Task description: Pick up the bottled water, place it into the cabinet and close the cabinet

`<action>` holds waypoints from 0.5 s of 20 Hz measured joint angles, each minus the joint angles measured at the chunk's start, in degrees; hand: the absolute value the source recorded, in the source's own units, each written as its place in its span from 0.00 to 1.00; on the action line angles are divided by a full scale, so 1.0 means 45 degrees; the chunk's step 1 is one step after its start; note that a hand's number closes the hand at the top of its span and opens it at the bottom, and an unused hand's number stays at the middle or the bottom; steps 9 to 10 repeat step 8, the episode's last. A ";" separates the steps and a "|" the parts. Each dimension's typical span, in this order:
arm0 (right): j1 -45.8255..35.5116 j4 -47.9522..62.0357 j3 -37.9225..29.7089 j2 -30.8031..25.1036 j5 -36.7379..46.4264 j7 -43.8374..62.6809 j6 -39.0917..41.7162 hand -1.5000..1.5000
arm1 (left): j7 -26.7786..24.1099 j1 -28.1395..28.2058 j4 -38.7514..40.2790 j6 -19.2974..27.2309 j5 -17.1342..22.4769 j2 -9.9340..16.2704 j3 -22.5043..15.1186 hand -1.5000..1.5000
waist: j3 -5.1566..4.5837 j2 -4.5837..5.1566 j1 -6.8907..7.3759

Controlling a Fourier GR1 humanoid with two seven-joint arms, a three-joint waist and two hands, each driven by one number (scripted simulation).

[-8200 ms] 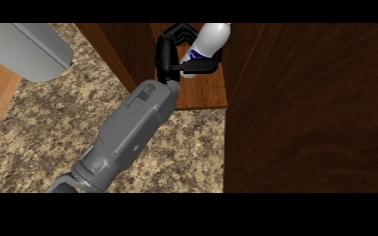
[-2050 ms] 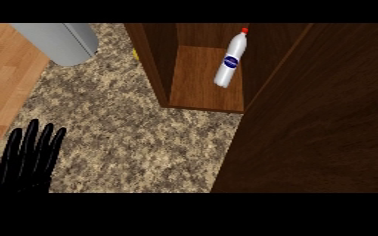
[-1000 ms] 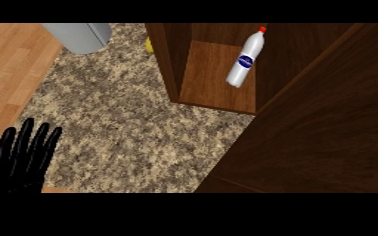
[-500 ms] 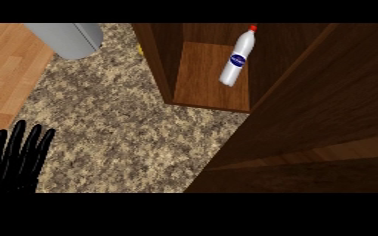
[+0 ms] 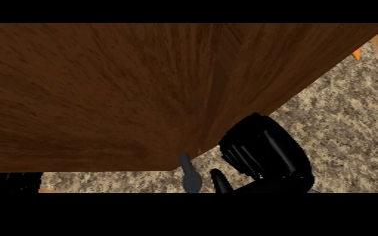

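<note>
Since the dark wooden cabinet panel (image 5: 140, 90) fills nearly the whole frame, from the upper left down to a corner low in the middle, there is little else to look at. The robot's right hand (image 5: 269, 155) shows in the lower right, black, just off that panel's slanting lower-right edge. Its fingers (image 5: 238, 150) lie side by side and are bent, curled over toward the thumb, and their tips meet the edge of the wood. The thumb (image 5: 220, 180) stands apart below them, near the bottom of the frame. The hand is half open and nothing sits inside it; the wood is all it touches.

Just left of the thumb a small grey piece (image 5: 190, 172) pokes up beside the panel's bottom corner. I cannot tell what it is.

In the lower left corner, under the panel's bottom edge, a black shape shows that looks like the left hand (image 5: 18, 182). So little of it is visible that I cannot tell how it is set.

The speckled granite counter (image 5: 336, 115) shows along the right side and in a thin strip across the bottom. A small orange bit (image 5: 358, 54) sits at the upper right, where the counter meets the wood.

The bottled water is out of sight. The panel hides whatever stands in the cabinet, so I cannot tell where it rests.
</note>
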 measured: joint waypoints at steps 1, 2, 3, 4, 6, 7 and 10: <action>-0.0624 0.0551 -0.0102 0.0059 -0.0037 -0.0034 -0.0482 1.00 | 0.0037 -0.0038 0.0007 -0.0020 0.0017 0.0020 0.0016 0.00 | 0.0007 -0.0007 0.0044; -0.1310 0.1141 -0.0286 0.0107 -0.0114 -0.0033 -0.0899 1.00 | 0.0047 -0.0087 0.0001 0.0010 0.0008 -0.0027 -0.0006 0.00 | 0.0017 -0.0014 0.0044; -0.2010 0.1759 -0.0504 0.0143 -0.0200 -0.0017 -0.1282 1.00 | 0.0063 -0.0124 0.0025 0.0018 0.0006 -0.0061 -0.0027 0.00 | 0.0027 -0.0019 0.0033; -0.2683 0.2399 -0.0719 0.0163 -0.0287 -0.0079 -0.1656 1.00 | 0.0087 -0.0105 -0.0012 -0.0007 0.0044 -0.0030 0.0017 0.00 | 0.0041 -0.0033 0.0057; -0.4059 0.3769 -0.1030 0.0194 -0.0529 -0.0246 -0.2296 1.00 | 0.0009 -0.0048 0.0140 -0.0103 0.0003 -0.0085 -0.0010 0.00 | 0.0057 -0.0066 0.0031; -0.4589 0.4397 -0.1181 0.0188 -0.0727 -0.0435 -0.2507 1.00 | -0.0008 -0.0023 0.0145 -0.0177 0.0035 -0.0065 0.0038 0.00 | 0.0085 -0.0092 0.0003; -0.4992 0.4888 -0.1238 0.0167 -0.0917 -0.0483 -0.2750 1.00 | -0.0012 0.0041 0.0109 -0.0199 0.0010 -0.0062 0.0024 0.00 | 0.0134 -0.0144 -0.0069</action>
